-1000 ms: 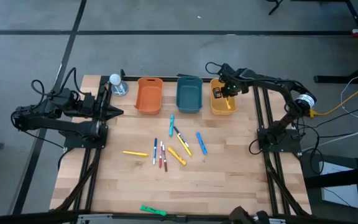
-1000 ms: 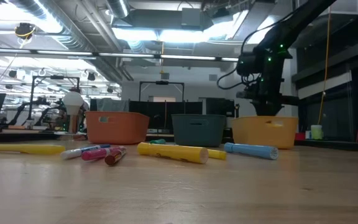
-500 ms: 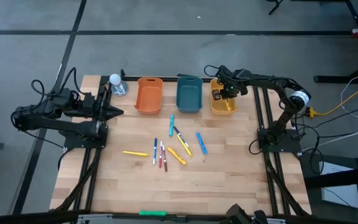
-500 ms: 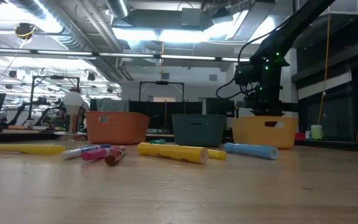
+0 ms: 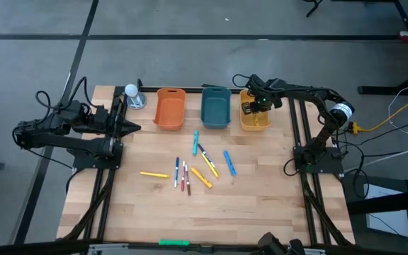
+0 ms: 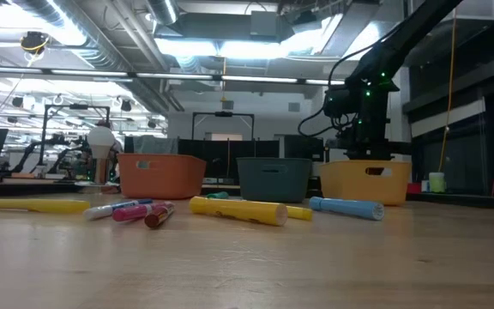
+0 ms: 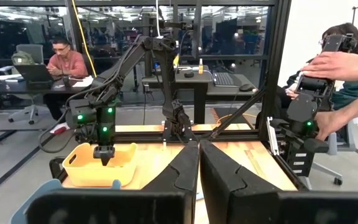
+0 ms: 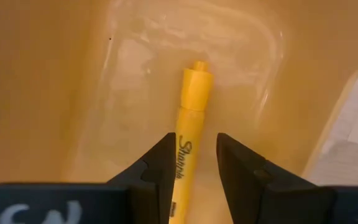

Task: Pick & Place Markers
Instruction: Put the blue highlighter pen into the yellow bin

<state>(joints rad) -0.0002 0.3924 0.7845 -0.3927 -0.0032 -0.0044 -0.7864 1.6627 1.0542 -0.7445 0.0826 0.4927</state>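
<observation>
My right gripper (image 5: pixel 251 108) reaches down into the yellow bin (image 5: pixel 256 125); it also shows in the low view (image 6: pixel 360 153). In the right wrist view its fingers stand open (image 8: pixel 195 146) on either side of a yellow marker (image 8: pixel 191 118). That marker lies along the bin's floor, with bin floor showing between it and one finger. Several other markers lie flat on the table's middle, among them a teal one (image 5: pixel 195 137), a blue one (image 5: pixel 229 162) and a yellow one (image 5: pixel 154 174). My left gripper (image 5: pixel 134 128) waits shut (image 7: pixel 199 155) at the table's left.
An orange bin (image 5: pixel 169 108) and a teal bin (image 5: pixel 215 107) stand left of the yellow one along the far edge. A white ball on a metal stand (image 5: pixel 132 94) is at the far left. A bright green stick (image 5: pixel 173 242) lies at the near edge. People sit beyond the table (image 7: pixel 64 59).
My right gripper has gone down into the yellow bin and a little toward the table's left, its fingers opening over the yellow marker. The marker, which slanted out below the fingers a second ago, still shows just below the gripper in the high view.
</observation>
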